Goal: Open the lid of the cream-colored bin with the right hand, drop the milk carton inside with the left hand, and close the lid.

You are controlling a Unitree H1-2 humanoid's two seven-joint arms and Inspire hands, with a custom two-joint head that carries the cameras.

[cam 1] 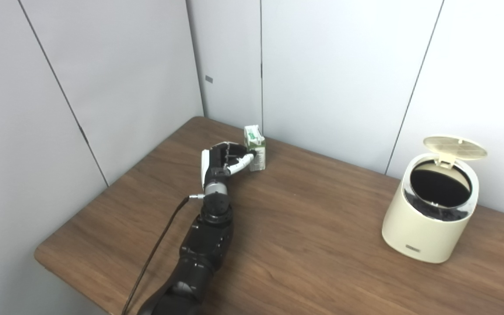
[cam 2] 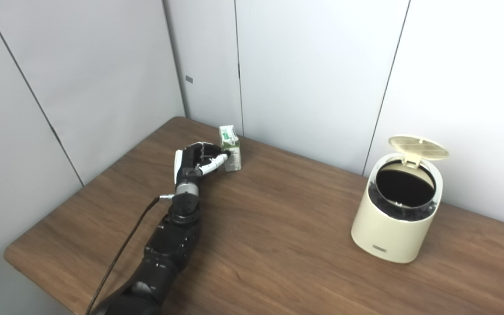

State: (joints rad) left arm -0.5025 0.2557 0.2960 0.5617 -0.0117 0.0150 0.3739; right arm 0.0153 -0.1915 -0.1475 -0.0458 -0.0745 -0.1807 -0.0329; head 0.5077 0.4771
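One robot hand, the left (cam 1: 228, 159), is at the milk carton (cam 1: 255, 148), fingers around its lower side; a firm clamp cannot be confirmed. Carton stands upright near the bench (cam 1: 304, 227) rear edge, well apart from the cream-colored bin (cam 1: 427, 218), lid (cam 1: 454, 148) raised. Judged light, crushable; grip mid-body.

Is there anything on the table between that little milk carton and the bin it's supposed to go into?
Nothing visible. Only bare table lies between the milk carton, where the left robot hand is, and the cream-colored bin. Its lid is up.
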